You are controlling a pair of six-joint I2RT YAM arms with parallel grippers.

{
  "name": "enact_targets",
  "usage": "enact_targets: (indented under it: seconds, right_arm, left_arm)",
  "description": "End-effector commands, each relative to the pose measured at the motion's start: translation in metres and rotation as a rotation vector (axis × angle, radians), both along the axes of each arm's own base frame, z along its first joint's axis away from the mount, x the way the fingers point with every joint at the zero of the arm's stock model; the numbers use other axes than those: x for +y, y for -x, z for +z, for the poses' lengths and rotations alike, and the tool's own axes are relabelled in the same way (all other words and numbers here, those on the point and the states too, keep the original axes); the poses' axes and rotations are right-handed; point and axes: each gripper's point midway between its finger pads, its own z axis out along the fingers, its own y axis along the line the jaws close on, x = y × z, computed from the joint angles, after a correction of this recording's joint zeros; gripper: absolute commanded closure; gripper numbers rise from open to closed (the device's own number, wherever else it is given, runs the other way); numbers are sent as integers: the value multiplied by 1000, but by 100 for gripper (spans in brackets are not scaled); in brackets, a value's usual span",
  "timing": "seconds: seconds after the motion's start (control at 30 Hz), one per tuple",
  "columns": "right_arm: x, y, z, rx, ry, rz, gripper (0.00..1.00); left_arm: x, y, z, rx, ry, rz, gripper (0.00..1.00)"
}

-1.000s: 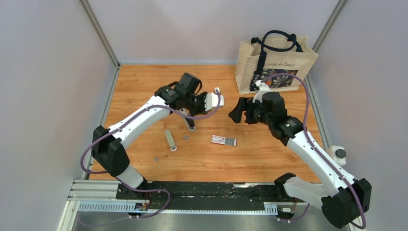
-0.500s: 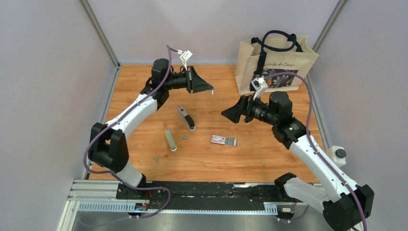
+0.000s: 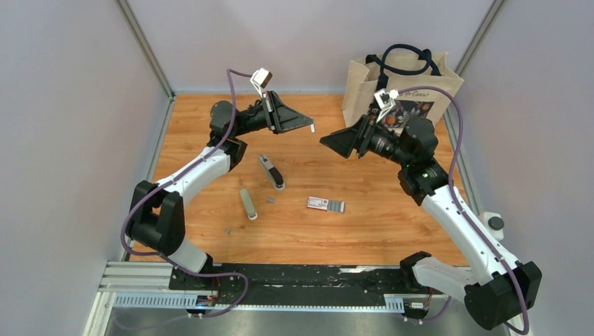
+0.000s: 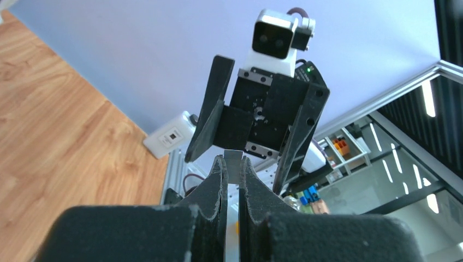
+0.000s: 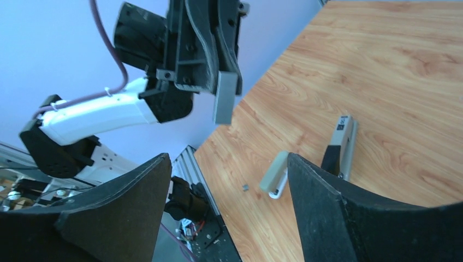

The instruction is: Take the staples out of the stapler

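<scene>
The stapler (image 3: 271, 172), dark with silver parts, lies open on the wooden table, also in the right wrist view (image 5: 342, 143). My left gripper (image 3: 309, 128) is raised above the table and shut on a short grey strip of staples (image 5: 225, 98), whose end shows between its fingers in the left wrist view (image 4: 233, 156). My right gripper (image 3: 335, 144) is open and empty in the air, facing the left gripper a short way to its right; the left wrist view shows it with jaws spread (image 4: 256, 128).
A grey bar-shaped piece (image 3: 248, 204) lies left of the stapler. A red-and-white flat box (image 3: 326, 204) lies to the right. Small staple bits (image 3: 270, 200) lie near them. A cloth bag (image 3: 401, 87) stands at the back right.
My left gripper has lifted off the stapler and swung up and back with the staple strip. My right gripper has risen and moved back towards it. The stapler stays on the table.
</scene>
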Motion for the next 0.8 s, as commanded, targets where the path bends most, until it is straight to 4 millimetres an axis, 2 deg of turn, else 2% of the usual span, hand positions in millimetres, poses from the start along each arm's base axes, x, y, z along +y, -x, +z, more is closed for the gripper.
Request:
enact_targets:
  seconds: [0.0,0.27,0.37,0.4,0.5,0.63,0.77]
  right_arm:
    - [4,5,47,-61,-112,67,22]
    - [12,-7,47,-33,-142,87,27]
    - [13,-9,45,-22,-145,87,35]
    - [14,-10,43,-12,-144,87,42]
    - [15,-10,41,-6,-151,90,50]
    - [15,-10,41,-4,-161,98,54]
    - [17,-12,39,2,-167,100,54]
  left_arm:
    - [5,24,20,-59,54,-46,100]
    - [-2,30,17,-75,52,-69,100]
    - [-2,29,14,-68,45,-74,100]
    - [-3,30,12,-66,44,-77,100]
    - [-2,31,12,-75,43,-76,100]
    - [-3,31,9,-73,34,-77,100]
    - [-4,30,8,-67,30,-73,100]
